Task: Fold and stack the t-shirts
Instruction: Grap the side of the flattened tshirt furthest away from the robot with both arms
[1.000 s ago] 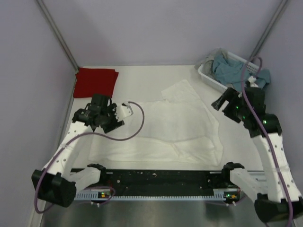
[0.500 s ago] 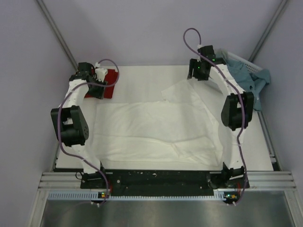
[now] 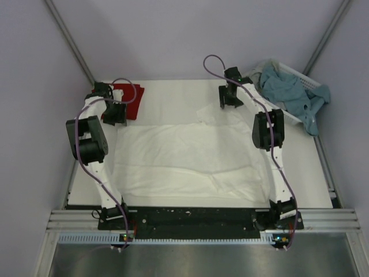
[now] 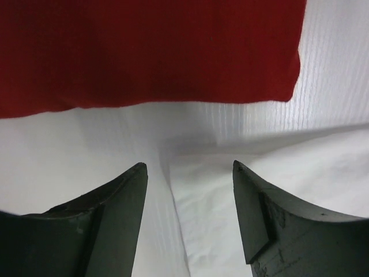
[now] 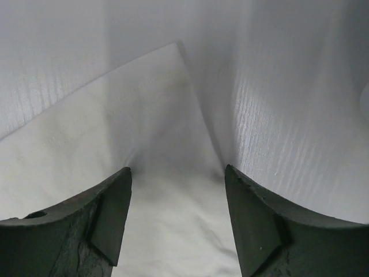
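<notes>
Both arms were extended up-frame: left gripper (image 3: 115, 113) at the upper-left corner of the white t-shirt (image 3: 184, 158), just below the dark red t-shirt (image 3: 134, 107); right gripper (image 3: 229, 101) over the white one's upper-right sleeve; both jaws wide, holding nothing.

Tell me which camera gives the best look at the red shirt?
The left wrist view: the red shirt fills its upper half, edge and corner sharp. The top external view shows it small, partly hidden by the left gripper. The right wrist view shows none of it.
</notes>
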